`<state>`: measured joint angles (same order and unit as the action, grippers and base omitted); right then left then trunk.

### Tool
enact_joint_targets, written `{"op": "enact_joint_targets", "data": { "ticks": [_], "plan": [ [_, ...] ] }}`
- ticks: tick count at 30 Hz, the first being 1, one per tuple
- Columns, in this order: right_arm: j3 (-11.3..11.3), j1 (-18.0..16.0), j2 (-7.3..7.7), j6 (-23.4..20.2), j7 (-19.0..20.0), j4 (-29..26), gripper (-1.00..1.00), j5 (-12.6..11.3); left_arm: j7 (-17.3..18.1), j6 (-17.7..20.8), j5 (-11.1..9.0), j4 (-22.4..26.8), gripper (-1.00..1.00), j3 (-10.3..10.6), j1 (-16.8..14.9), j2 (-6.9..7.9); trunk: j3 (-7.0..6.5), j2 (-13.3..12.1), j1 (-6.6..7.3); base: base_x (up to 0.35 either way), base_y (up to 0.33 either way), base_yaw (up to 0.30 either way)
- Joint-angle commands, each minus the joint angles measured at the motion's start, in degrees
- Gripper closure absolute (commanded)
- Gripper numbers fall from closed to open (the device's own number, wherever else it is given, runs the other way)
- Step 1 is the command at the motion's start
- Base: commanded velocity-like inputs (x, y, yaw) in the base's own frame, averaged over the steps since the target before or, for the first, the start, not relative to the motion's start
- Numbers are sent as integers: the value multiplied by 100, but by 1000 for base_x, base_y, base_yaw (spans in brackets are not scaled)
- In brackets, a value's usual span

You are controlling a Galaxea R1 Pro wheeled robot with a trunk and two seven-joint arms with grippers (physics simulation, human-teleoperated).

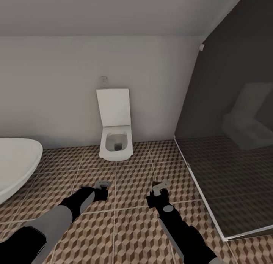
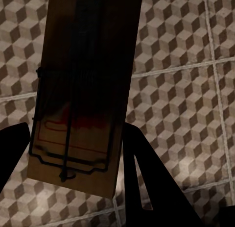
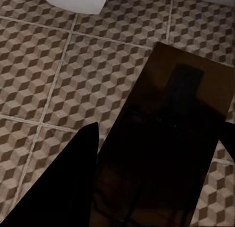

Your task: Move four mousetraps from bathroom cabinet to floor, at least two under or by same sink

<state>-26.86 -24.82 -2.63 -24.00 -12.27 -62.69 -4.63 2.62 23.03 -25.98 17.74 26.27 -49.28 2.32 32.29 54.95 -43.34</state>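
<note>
Left gripper, lower middle of the head frame, is clamped on a mousetrap — wooden board, dark wire frame, reddish smear near the fingers, held above the bathroom floor with its cube-pattern tiles. Right gripper pinches a second trap, which looks nearly black in shadow, wire parts hard to make out. Further out: white toilet at centre, sink at the left edge, dark glass panel on the right.
</note>
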Motion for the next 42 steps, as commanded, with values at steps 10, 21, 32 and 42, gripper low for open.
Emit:
{"op": "enact_joint_targets", "data": {
  "ticks": [10, 21, 32, 42],
  "plan": [
    [5, -1675, -336, 142, 26, 2255, 100, -52, 11, 34, -4, 69, 100, 15, -2, 3, 186, 407, -221, 0, 0, 0],
    [-15, -2094, -637, 749, 1011, 2977, 100, -56, 9, 27, -4, 93, 100, -22, -3, 71, 383, 848, -462, 0, 0, 0],
    [-33, -2097, -643, 765, 1355, 3052, 100, -39, 0, 26, -5, 201, 100, -42, -3, 244, 581, 1289, -704, 0, 0, 0],
    [-39, -2097, -620, 844, 1363, 2979, 100, -38, -7, 26, -13, 243, 100, -30, -2, 232, 779, 1690, -923, 0, 0, 0]
  ]
}}
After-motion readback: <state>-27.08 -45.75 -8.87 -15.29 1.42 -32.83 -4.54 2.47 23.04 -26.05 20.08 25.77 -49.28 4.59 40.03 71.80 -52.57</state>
